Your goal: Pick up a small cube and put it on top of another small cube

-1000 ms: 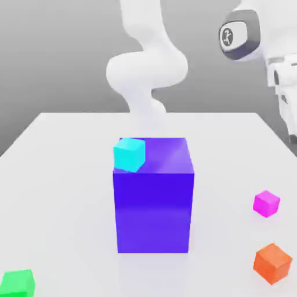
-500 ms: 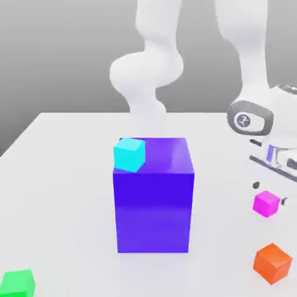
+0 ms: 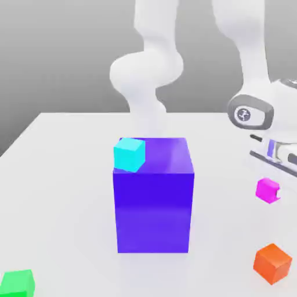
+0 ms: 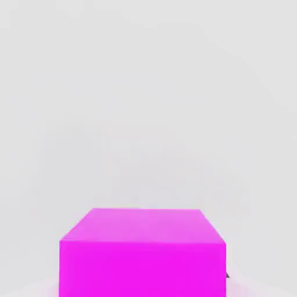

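I see the gripper (image 3: 274, 184) at the exterior view's right, lowered over the white table (image 3: 64, 174) with the hand pointing down. Its fingers are clenched on the small cube (image 3: 267, 189), the magenta-pink one, which sits between them near the table's right edge. From the exterior view I can tell that the cube hangs just clear of the surface. In the hand view the same small cube (image 4: 142, 252) appears close up, top face and one side face visible, with bare white table (image 4: 145, 104) beyond it.

At the table's centre stands the big blue-violet block (image 3: 153, 200), upright. A cyan cube (image 3: 129, 154) rests on its top face at the near left corner, slightly overhanging the left edge. An orange cube (image 3: 272, 263) lies on the table near the right front, nearer to the camera than the magenta cube and well apart from it. A green cube (image 3: 16, 283) lies at the near left corner. The white arm (image 3: 148, 69) rises behind the block.
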You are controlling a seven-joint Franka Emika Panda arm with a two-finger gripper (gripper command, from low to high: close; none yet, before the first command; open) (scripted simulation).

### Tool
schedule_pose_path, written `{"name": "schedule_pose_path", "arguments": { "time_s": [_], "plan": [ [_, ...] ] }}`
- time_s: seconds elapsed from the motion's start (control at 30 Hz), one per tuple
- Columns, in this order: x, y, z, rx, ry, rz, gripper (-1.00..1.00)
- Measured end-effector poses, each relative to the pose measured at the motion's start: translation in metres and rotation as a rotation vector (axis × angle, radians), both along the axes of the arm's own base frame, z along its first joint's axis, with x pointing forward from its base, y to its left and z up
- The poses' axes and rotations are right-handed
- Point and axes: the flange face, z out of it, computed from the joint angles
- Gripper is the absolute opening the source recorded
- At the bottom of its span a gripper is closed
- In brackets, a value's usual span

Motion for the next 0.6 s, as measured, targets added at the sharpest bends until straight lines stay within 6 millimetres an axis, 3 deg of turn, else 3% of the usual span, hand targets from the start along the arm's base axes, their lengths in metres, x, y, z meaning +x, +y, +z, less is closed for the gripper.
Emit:
{"name": "schedule_pose_path", "arguments": {
  "time_s": [0.13,0.23,0.3,0.43,0.6],
  "plan": [
    [0.096,-0.048,0.001,-0.013,0.023,-0.278,-1.00],
    [0.168,-0.114,0.001,-0.021,0.039,-0.527,-1.00],
    [0.203,-0.163,0.002,-0.024,0.046,-0.676,-1.00],
    [0.249,-0.261,0.008,-0.024,0.051,-0.938,-1.00],
    [0.272,-0.385,0.021,-0.018,0.043,-1.225,-1.00]
  ]
}}
